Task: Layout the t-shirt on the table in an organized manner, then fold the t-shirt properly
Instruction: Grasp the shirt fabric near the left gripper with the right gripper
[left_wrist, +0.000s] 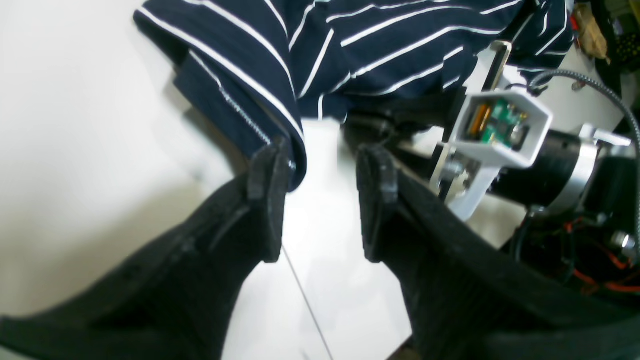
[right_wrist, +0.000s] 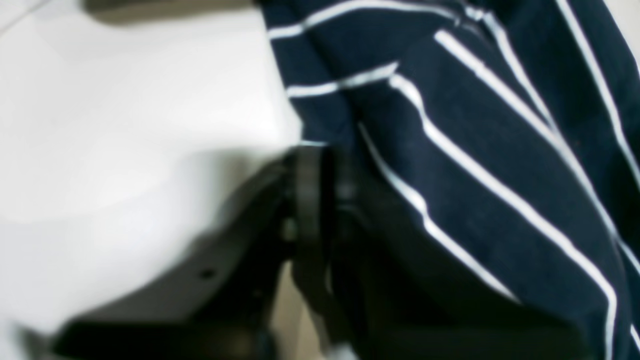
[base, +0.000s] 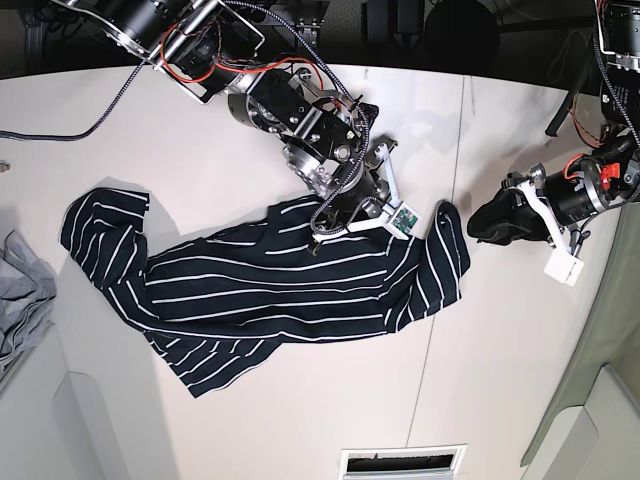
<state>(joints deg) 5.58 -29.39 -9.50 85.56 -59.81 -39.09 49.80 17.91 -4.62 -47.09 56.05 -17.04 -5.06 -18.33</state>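
Nearest the base view's camera, a white frame with a dark slot (base: 403, 462) sits at the near edge of the table (base: 340, 420). Pale molded parts (base: 590, 440) show beyond the near right corner, and crumpled light-grey material (base: 20, 305) lies by the left edge.

The t-shirt (base: 270, 285), dark navy with thin white stripes, lies rumpled across the middle of the table, stretching from near the left edge to right of centre. One striped flap (base: 210, 365) angles out toward the near edge. The left end is bunched, doubled over itself in a raised-looking fold. The right end narrows into a creased, folded piece that crosses the thin dark seam (base: 417, 360); the seam runs between the near and far sides of the table.

At the shirt's right end, just beside its tip, is the left gripper (left_wrist: 322, 200). Its jaws stand well apart with nothing between them. Its arm reaches in over the right edge.

The right gripper (right_wrist: 320, 165) is at the shirt's far margin, left of the seam. Its jaws are brought together right at the cloth's edge; the fingertips are too blurred to tell whether fabric is pinched. Its arm (base: 290, 110) extends back toward the far side of the table, with a dark cable (base: 90, 125) looping out to the left.
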